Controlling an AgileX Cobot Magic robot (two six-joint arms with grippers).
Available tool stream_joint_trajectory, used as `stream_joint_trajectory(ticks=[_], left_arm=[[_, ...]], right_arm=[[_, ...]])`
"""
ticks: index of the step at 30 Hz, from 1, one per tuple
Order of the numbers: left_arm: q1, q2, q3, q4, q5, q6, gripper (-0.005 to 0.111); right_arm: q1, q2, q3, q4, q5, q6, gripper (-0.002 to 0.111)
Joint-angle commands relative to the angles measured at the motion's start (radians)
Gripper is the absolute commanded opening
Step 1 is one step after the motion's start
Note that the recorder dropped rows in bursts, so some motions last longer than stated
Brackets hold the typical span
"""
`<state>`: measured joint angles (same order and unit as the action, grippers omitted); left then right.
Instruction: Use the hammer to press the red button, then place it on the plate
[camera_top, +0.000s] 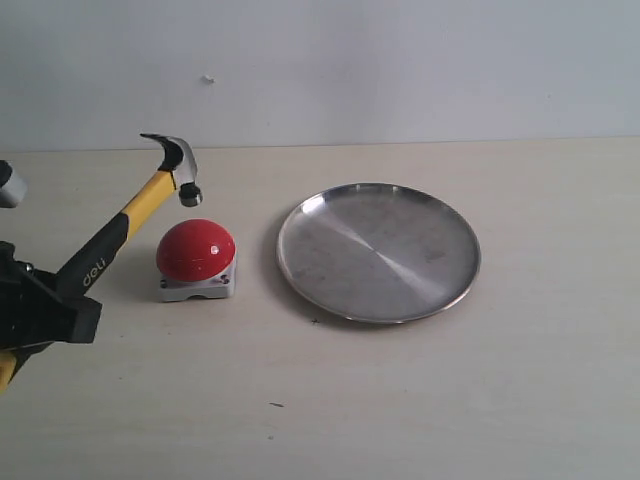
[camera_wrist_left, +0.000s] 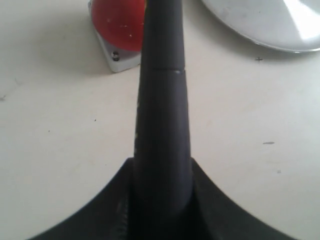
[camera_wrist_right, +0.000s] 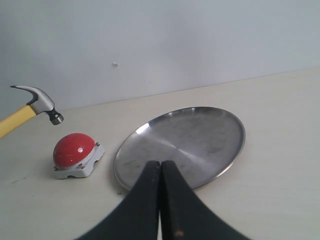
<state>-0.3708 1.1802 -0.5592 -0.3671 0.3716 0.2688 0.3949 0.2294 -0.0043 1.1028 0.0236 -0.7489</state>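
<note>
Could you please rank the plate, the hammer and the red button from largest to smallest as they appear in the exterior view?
1. plate: widest by far.
2. hammer: about as long as the plate is wide, but thin; it is held raised, perhaps nearer the camera, so this rank is unsure.
3. red button: smallest.

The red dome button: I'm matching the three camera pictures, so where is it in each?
Exterior view: red dome button left of centre, below the head of the yellow-and-black claw hammer.
Left wrist view: partly behind the hammer's handle, cut by the frame.
Right wrist view: whole, between hammer and round silver metal plate.
Shared landmark: that plate, beside the button.
</note>
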Motion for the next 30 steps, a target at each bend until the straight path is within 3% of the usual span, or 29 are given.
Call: stream_joint_trajectory(ticks=[1,13,30], left_arm=[[0.000,-0.004,-0.050,-0.045,-0.010,0.056,0.000],[0.000,-0.004,-0.023,-0.056,-0.089,0.029,0.000],[0.000,-0.020,-0.045,-0.058,-0.097,0.031,0.000]], right_arm=[[0.000,-0.007,0.004,-0.002,-0.006,-0.008,0.000],[0.000,-0.007,0.004,-0.002,-0.006,-0.008,0.000],[0.000,-0.007,0.004,-0.002,-0.006,-0.008,0.000]])
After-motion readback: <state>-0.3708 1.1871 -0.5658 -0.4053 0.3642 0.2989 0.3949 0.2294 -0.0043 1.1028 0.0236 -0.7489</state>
